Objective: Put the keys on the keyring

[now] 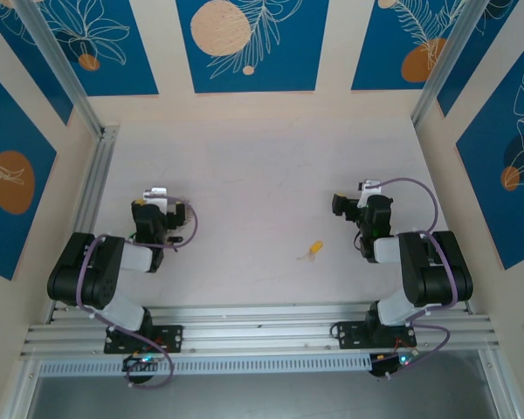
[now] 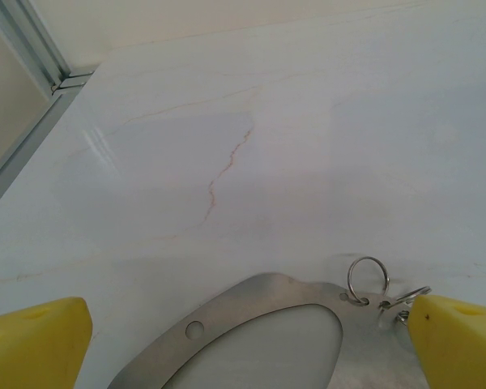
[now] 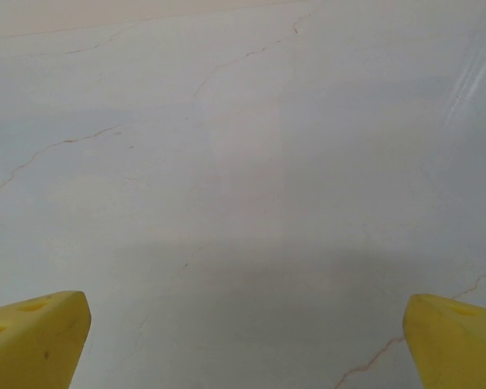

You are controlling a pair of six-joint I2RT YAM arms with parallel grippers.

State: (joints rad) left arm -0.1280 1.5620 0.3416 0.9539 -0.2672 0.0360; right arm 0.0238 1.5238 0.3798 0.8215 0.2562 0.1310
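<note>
1. Left gripper (image 1: 157, 195) stands wide open and holds nothing. It is well to the left of the key (image 1: 313, 250) and a little farther from the arm bases. Its yellow fingers (image 2: 34, 347) sit on either side of the keyring (image 2: 255, 285), and the left one is clearly apart from it.
2. Right gripper (image 1: 367, 190) is also spread wide and empty, to the right of the key and a little farther back. Its yellow fingers (image 3: 458, 344) hang over bare tabletop.
3. The table (image 1: 262, 157) is pale with faint reddish veins, and the key lies toward its near middle.
4. A silvery rail (image 1: 262, 316) runs along the table edge nearer than the key, and both arm bases are bolted to it.
5. The keyring is a flat silvery oval loop lying on the table, well left of the key. Its near end is cut off by the frame edge.
6. The key is tiny with a yellow tag. It lies alone between the two grippers, closer to the right one.
7. A small ring (image 2: 367, 279) hangs from the keyring's rim. A second ring (image 2: 405, 296) sits beside it, partly hidden by the left gripper's right-hand finger.
</note>
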